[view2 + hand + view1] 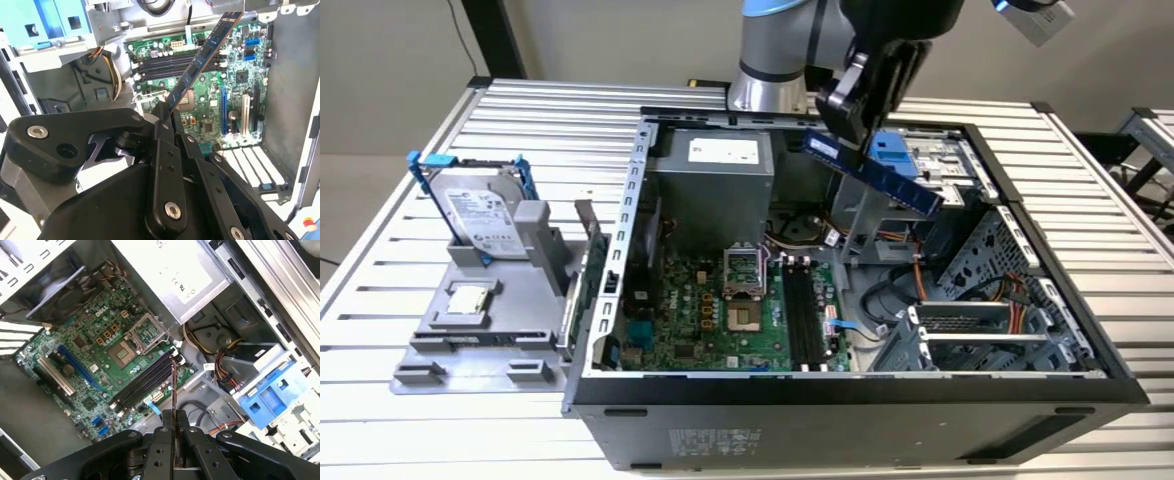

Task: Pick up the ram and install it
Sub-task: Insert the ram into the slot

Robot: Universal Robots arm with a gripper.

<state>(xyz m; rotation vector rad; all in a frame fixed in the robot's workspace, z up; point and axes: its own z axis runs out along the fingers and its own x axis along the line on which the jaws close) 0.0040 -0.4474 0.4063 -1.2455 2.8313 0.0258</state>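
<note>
**Exterior view.** The gripper [845,128] hangs above the opened computer case [854,385], over the case's far half. Its fingers are pressed together on the ram [878,177], pinching it near its middle. From the fingertips the ram runs out tilted, sloping down toward the exterior view's right, and is held in the air above the case interior. A blue drive caddy [894,152] sits just beside the gripper, behind the ram. Below the gripper and nearer the camera lies the motherboard [700,325]. Its memory slots [803,315] are well apart from the ram. The power supply [714,165] is near the gripper, on the exterior view's left of it. Well away from the gripper and outside the case, a hard drive [480,215] stands upright in a grey fixture [467,350] on the slatted table [387,250].

**Second wrist view.** The gripper [167,116] has its black fingers [162,145] clamped on the ram [202,60]. The ram juts out past the fingertips at a slant, with its chip face showing. Beyond it are the motherboard [240,85] and the memory slots [167,64]. The ram is not seated in any slot.

**First wrist view.** The gripper [174,426] holds the ram [174,387], seen edge-on as a thin line running straight out from between the fingers. The ram's far tip lines up with one end of the memory slots [142,385]. I cannot tell the gap between them from this view. The CPU socket [125,352] lies past the slots. The blue drive caddy [270,402] is off to one side of the gripper.
</note>
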